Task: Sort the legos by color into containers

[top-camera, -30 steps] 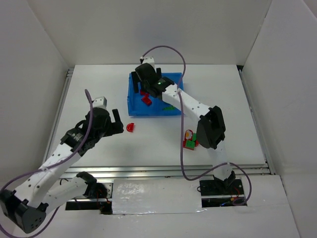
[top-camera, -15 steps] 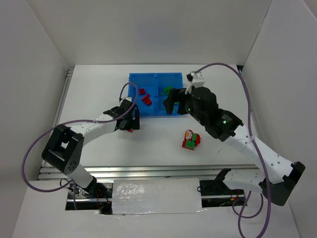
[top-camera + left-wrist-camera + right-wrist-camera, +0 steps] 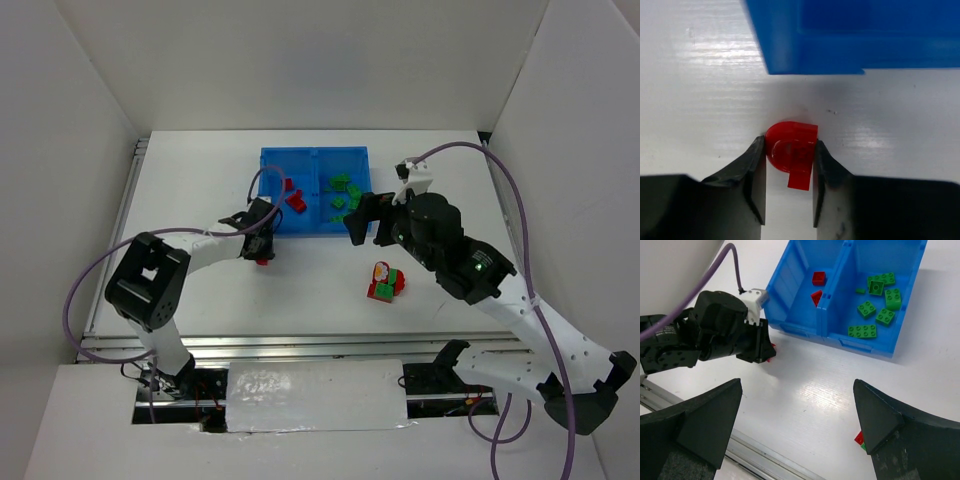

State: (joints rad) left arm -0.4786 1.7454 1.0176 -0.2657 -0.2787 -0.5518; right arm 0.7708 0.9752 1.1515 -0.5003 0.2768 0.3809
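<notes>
Left wrist view: the left gripper (image 3: pixel 789 146) is closed on the red curved piece (image 3: pixel 791 150), one black finger touching each flank; the piece is smooth, glossy plastic, rounded at the far end with a flat tab toward the camera, and it sits on the white table (image 3: pixel 700 90); a strip of bare table separates it from the near corner of the blue tray (image 3: pixel 810 50).

In the top external view the tray (image 3: pixel 300 229) stands toward the far middle of the table (image 3: pixel 200 170), with open surface on both sides and in front; white walls (image 3: pixel 90 120) close the left, right and far edges.

The tray is opaque, with a centre divider; its left compartment (image 3: pixel 790 295) holds two red bricks (image 3: pixel 817 277) and its right compartment (image 3: pixel 905 315) holds several studded green bricks (image 3: pixel 875 295).

The right gripper (image 3: pixel 797 385) hangs over the table in front of the tray, its fingers spread wide and holding nothing.

A small clump of joined red and green bricks (image 3: pixel 385 282) lies on the table, well apart from the tray, near the right arm.
</notes>
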